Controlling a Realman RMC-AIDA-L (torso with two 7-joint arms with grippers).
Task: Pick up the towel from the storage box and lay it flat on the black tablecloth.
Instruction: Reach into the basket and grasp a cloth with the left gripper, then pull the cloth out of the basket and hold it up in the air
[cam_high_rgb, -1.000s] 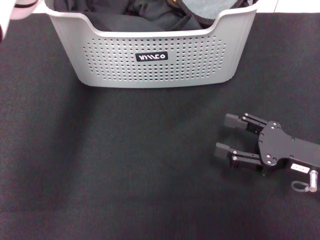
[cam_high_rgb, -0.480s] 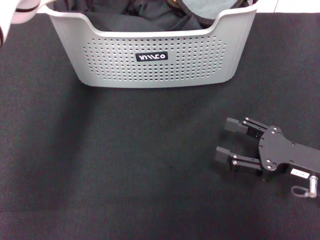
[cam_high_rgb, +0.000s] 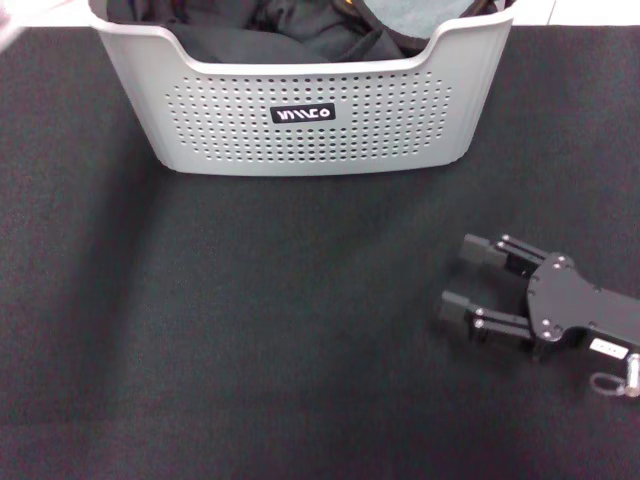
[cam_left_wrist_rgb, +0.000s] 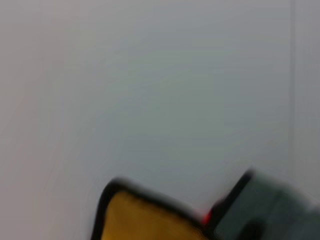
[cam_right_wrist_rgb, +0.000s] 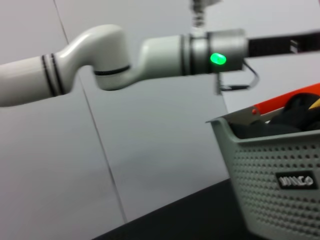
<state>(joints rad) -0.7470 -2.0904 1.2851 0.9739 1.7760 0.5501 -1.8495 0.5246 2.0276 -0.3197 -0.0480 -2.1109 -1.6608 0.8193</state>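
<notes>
The storage box (cam_high_rgb: 400, 120) stands at the far edge of the black tablecloth (cam_high_rgb: 250, 330). A fold of the grey towel (cam_high_rgb: 415, 14) shows at its back right, among plain black cloths (cam_high_rgb: 250, 40). My right gripper (cam_high_rgb: 463, 275) is open and empty, low over the tablecloth at the near right, well short of the box. In the right wrist view my left arm (cam_right_wrist_rgb: 165, 50) reaches above the box (cam_right_wrist_rgb: 270, 165), its gripper end running out of frame. The blurred left wrist view shows a yellow-orange patch with black trim (cam_left_wrist_rgb: 145, 220) against a pale wall.
A white floor strip (cam_high_rgb: 560, 10) lies beyond the tablecloth's far right edge. An orange-red strip (cam_right_wrist_rgb: 285, 100) shows at the box's rim in the right wrist view. A grey wall fills the background there.
My right gripper has slid a little toward the near right, still open. The white part of my left arm at the head view's top left has moved almost out of frame.
</notes>
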